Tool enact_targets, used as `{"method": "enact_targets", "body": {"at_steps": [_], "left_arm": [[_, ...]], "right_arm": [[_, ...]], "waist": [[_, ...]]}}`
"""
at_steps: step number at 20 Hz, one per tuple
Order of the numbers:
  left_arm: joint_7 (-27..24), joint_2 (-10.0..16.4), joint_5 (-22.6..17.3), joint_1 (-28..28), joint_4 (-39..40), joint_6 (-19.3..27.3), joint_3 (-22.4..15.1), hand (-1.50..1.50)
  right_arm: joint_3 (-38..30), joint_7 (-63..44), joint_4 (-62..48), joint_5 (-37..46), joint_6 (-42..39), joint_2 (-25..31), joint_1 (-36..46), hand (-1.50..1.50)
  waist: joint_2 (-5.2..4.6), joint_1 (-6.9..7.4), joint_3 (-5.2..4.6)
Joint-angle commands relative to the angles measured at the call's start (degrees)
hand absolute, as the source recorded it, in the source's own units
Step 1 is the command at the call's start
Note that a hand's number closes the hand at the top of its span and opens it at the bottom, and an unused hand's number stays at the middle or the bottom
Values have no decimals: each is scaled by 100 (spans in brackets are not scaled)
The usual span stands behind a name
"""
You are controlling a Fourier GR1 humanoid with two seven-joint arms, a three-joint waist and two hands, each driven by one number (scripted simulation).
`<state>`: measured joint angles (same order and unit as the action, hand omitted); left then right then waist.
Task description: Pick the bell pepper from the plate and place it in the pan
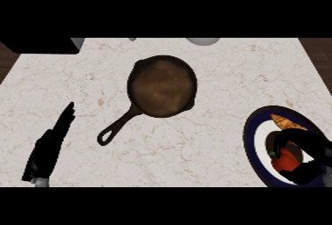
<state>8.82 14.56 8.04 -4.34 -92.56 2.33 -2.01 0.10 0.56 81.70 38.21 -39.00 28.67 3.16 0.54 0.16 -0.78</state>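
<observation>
A dark cast-iron pan lies in the middle of the counter, its handle pointing down-left. At the lower right sits a white plate with a dark blue rim. On it lies a red bell pepper, with my right hand curled round it from above and the right. My left hand rests at the lower left, fingers straight and pointing up, holding nothing.
An orange-brown piece of food lies on the upper part of the plate. A black object fills the counter's far left corner, and a pale rounded thing shows at the far edge.
</observation>
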Motion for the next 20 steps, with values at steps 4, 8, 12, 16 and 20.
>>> {"method": "enact_targets", "body": {"at_steps": [4, 8, 12, 16, 20], "left_arm": [[-91, -14, 37, -149, -49, 110, 104, 0], [-80, -61, 6, -114, -10, 98, 86, 0], [6, 20, -21, 31, 89, 41, 174, 0], [19, 20, -43, 230, 198, -43, 155, 0], [-15, -1, -28, 67, 70, -65, 92, 0]], "right_arm": [[-404, -2664, 251, 326, 803, -1466, -574, 150], [-344, -4241, 798, 923, 1540, -2319, -604, 150], [344, -5413, 1932, 2164, 2254, -2778, -784, 150], [1192, -5937, 2736, 3369, 2835, -2839, -415, 150], [1751, -5861, 3267, 4500, 3123, -2454, 198, 150]], "waist": [[-26, -164, 49], [-9, -211, 31], [3, -201, 43], [-12, -123, 56], [5, -26, 60]]}}
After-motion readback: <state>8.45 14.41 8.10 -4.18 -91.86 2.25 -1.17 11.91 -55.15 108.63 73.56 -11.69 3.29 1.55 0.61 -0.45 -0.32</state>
